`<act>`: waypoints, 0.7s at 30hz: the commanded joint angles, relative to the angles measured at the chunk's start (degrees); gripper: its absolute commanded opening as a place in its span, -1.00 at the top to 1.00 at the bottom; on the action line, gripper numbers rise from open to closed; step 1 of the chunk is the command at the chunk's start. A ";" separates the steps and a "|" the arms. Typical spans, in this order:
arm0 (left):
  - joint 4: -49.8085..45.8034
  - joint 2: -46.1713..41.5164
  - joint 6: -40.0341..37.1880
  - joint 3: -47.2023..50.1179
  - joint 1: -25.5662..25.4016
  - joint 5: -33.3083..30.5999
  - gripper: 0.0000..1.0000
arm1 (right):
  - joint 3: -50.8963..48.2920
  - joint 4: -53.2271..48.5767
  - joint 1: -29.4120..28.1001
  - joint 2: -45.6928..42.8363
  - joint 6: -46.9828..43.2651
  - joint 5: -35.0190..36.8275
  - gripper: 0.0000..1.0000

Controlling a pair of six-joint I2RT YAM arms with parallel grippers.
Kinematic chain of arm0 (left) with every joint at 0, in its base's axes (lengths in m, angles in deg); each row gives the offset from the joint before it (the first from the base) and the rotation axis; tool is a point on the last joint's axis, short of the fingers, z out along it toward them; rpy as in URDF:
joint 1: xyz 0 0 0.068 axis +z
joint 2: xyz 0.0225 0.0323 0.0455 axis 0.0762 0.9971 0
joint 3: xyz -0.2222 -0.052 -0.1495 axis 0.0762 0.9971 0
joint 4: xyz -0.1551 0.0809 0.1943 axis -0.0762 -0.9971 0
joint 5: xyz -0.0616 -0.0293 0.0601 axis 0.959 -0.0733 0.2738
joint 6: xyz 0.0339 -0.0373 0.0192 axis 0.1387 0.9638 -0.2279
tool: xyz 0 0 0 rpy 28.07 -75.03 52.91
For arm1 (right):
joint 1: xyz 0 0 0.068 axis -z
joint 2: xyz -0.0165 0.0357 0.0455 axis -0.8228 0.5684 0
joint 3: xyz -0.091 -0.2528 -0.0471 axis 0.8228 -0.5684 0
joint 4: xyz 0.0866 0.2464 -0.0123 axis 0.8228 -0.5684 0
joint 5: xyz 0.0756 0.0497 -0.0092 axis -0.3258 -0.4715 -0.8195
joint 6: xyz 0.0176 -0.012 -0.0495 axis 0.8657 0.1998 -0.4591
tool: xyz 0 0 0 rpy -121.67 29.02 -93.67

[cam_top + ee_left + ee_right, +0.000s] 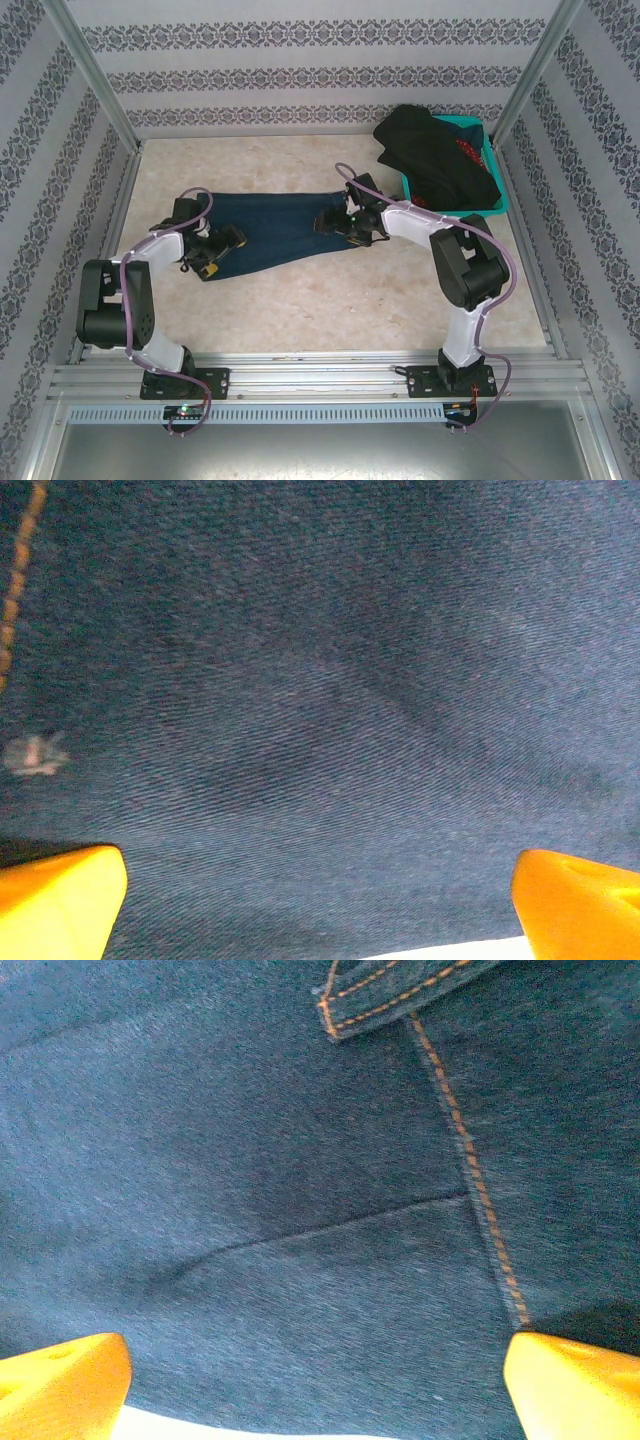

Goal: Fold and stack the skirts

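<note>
A dark blue denim skirt (275, 230) lies flat across the middle of the table. My left gripper (212, 248) is low over its left end, jaws open, with denim (320, 700) spanning the gap between the orange fingertips (60, 900). My right gripper (345, 222) is low over the skirt's right end, also open, above denim (280, 1160) with orange stitching and a belt loop; its fingertips (575, 1385) stand wide apart. A black skirt (425, 150) and a red dotted one (470, 150) are heaped in the teal basket (492, 205).
The basket stands at the back right against the patterned wall. Bare marble-look tabletop (330, 300) stretches between the skirt and the arms' bases. Metal frame posts stand at the back corners.
</note>
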 commanded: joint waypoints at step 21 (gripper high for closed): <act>-1.92 6.28 -5.25 -14.85 2.30 2.31 -1.00 | 16.66 -13.27 10.69 8.92 -14.45 -8.62 -0.52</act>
